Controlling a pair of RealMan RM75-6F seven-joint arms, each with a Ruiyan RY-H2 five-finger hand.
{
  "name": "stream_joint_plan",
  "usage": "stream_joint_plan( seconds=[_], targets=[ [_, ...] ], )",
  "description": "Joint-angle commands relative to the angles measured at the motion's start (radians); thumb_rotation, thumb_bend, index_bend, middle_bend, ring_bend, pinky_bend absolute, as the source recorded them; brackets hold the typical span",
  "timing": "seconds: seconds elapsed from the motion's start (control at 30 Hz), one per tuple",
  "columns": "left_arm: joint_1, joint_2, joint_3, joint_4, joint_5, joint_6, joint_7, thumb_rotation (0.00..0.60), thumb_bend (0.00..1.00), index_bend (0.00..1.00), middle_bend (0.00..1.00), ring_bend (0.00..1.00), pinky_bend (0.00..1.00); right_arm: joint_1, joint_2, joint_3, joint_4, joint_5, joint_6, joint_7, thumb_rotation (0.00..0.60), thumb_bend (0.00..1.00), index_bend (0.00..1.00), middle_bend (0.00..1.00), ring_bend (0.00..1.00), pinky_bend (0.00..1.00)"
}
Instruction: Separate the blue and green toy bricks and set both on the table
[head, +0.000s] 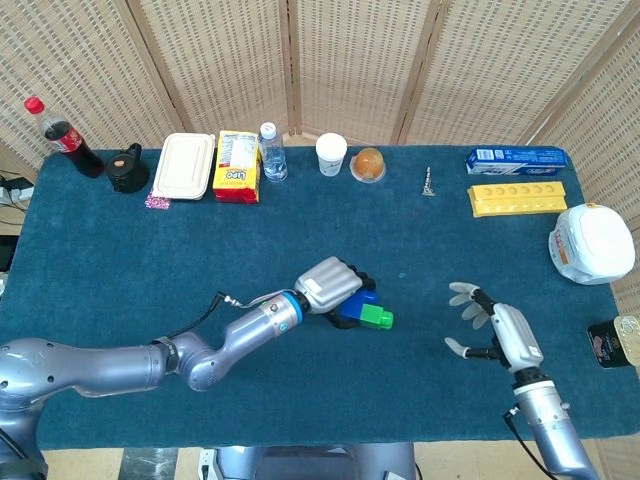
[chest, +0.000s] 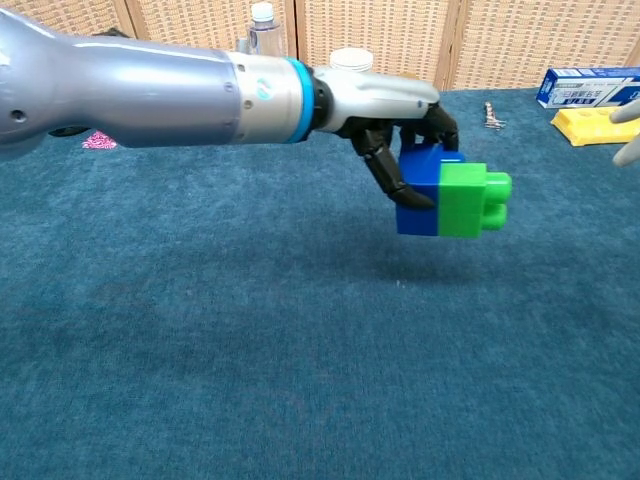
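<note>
Head view shows, at the far left of the table (head: 100, 260), a cola bottle (head: 60, 135), then a white lunch box (head: 185, 165) and a yellow snack box (head: 237, 165) along the back edge. More to the right, near the middle of the cloth, the left hand (head: 330, 287) is closed around the blue brick (chest: 420, 190). In the chest view its dark fingers (chest: 385, 165) wrap the top and the near face of this brick, and the brick is lifted above the cloth, not resting on it. The green brick (chest: 472, 200) is joined to the right side of the blue one and sticks out free; no finger touches it.

Further right, the right hand (head: 495, 328) hovers near the front edge with fingers spread and nothing in it. It is apart from the bricks, with bare cloth between. At the far right back stand a yellow tray (head: 518, 197) and a blue carton (head: 516, 157).

I judge the bricks are being brought toward the right hand for pulling apart. The risk is in the grip: the left hand holds only the blue brick, so a pull on the green one could twist the pair out of its fingers. If the right hand closes partly on blue, the joint will not open. A sudden release could also throw one brick onto the table.
</note>
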Motion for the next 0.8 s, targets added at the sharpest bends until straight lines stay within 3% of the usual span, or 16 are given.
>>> stream_joint_plan(
  seconds=[0.03,0.53,0.8],
  targets=[
    [-0.041,-0.027,-0.008,0.025,-0.044,-0.004,0.003,0.426,0.40,0.50,0.42,0.39,0.43,0.012,-0.013,0.000,0.005,0.013,-0.015,-0.009,0.600,0.25,0.25,0.38,0.49,0.52],
    [-0.191,-0.107,0.016,0.089,-0.288,0.050,0.109,0.416,0.40,0.50,0.42,0.39,0.43,0.055,-0.086,0.020,0.041,0.092,-0.059,-0.049,0.600,0.25,0.29,0.41,0.53,0.55],
    [-0.247,-0.128,0.031,0.104,-0.397,0.095,0.162,0.400,0.40,0.50,0.42,0.39,0.43,0.077,-0.098,0.026,0.034,0.132,-0.094,-0.074,0.600,0.25,0.29,0.41,0.50,0.47]
  ],
)
